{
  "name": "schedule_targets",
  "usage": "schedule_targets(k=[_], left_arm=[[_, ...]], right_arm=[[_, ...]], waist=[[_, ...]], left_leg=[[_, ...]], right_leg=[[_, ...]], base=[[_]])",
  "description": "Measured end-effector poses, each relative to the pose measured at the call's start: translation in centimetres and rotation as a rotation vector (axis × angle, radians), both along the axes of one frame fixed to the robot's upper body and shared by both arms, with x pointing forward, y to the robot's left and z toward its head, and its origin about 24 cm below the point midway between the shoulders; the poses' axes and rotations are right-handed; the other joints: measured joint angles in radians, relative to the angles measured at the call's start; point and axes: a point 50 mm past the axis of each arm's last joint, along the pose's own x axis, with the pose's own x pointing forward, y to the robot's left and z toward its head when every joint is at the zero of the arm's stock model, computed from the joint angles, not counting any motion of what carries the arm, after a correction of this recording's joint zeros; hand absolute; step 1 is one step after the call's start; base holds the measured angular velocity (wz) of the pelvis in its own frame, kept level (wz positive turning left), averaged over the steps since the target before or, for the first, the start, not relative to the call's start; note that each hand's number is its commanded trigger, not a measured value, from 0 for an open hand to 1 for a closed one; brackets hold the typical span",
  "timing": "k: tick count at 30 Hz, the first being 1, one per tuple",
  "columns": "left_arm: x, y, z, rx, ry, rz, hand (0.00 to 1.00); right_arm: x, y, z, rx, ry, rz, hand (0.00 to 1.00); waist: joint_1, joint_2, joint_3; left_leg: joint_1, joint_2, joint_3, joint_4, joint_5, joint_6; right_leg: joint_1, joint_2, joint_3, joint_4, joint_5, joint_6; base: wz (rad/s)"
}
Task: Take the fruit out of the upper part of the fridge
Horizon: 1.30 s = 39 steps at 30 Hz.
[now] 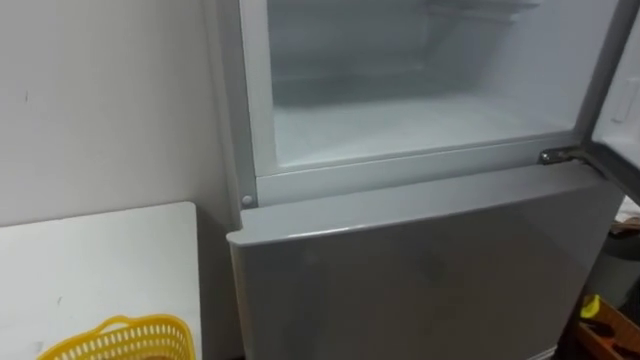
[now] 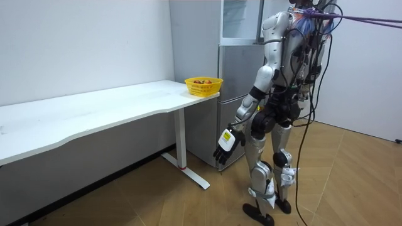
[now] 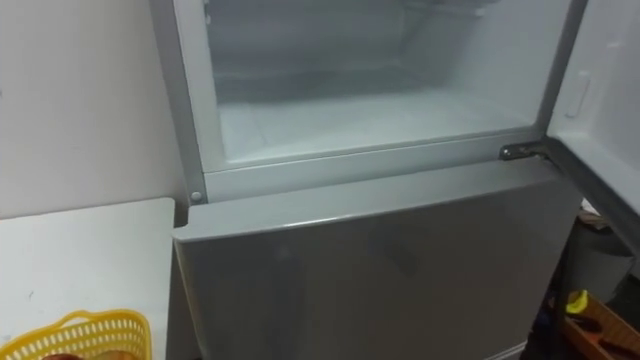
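Robot stands facing the fridge (image 2: 235,81), just beside the end of the white counter (image 1: 90,260). Upper door (image 3: 600,110) is swung open to the robot's right; lower door (image 1: 420,270) is closed. Upper compartment (image 1: 420,110): its visible floor reads as bare frosted white, and I cannot tell whether an item sits higher or deeper. Yellow basket (image 1: 125,340) is on the counter corner to the robot's lower left; in the room view it holds small reddish pieces, too small to identify, possibly the retrieved goods. Left robot hand (image 2: 225,143) hangs at thigh level, fingers relaxed, holding nothing. Key relation: the compartment opening lies straight ahead and well above that hand, so any reach must go up and forward. The open door crowds the right side, which likely favours the left arm.
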Motion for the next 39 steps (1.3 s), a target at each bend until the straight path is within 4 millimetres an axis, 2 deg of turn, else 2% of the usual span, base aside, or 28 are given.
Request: schedule_targets(k=[5, 11, 20, 28, 36, 39], left_arm=[[0.2, 0.0, 0.0, 0.0, -0.018, -0.002, 0.0], [0.3, -0.1, 0.0, -0.001, -0.023, -0.003, 0.0], [0.2, 0.3, 0.2, 0.01, -0.052, 0.019, 0.0], [0.0, 0.1, 0.1, 0.018, -0.054, 0.022, 0.0], [-1.5, -0.1, -0.2, 0.02, -0.001, 0.039, 0.0], [-1.7, -0.3, -0.3, 0.001, 0.006, 0.037, 0.0]], right_arm=[[1.3, -0.7, 1.8, -0.064, -0.083, 0.008, 0.0], [3.6, -1.9, 5.8, -0.205, -0.236, 0.014, 0.0], [5.6, -2.7, 12.2, -0.413, -0.447, 0.057, 0.0], [7.1, -2.3, 19.1, -0.669, -0.663, 0.144, 0.0], [7.4, -1.1, 22.0, -0.786, -0.772, 0.181, 0.0], [7.6, -0.5, 23.2, -0.85, -0.811, 0.189, 0.0]], waist=[[-0.001, -0.001, 0.0006], [-0.004, 0.001, 0.0006], [0.0, 0.011, 0.0004], [0.003, 0.016, -0.0016], [0.007, 0.031, -0.0032], [0.006, 0.03, -0.0035]], left_leg=[[-0.006, 0.002, 0.01, -0.002, 0.0, 0.0], [-0.013, 0.003, 0.011, 0.0, 0.0, 0.0], [-0.013, 0.004, 0.018, -0.002, 0.0, 0.0], [-0.013, 0.006, 0.018, 0.0, 0.0, 0.0], [-0.018, 0.007, 0.019, 0.0, -0.001, 0.001], [-0.02, 0.008, 0.019, 0.0, 0.0, 0.0]], right_leg=[[0.0, -0.001, 0.0, 0.002, 0.0, 0.0], [-0.011, -0.002, 0.001, 0.017, 0.0, 0.0], [-0.02, -0.002, 0.003, 0.029, 0.0, 0.0], [-0.02, -0.002, 0.002, 0.031, 0.0, 0.0], [-0.021, -0.003, -0.001, 0.033, 0.0, -0.001], [-0.022, -0.002, -0.004, 0.033, 0.001, -0.001]], base=[[0.0], [0.0], [-0.01], [0.0], [0.0], [0.01]])
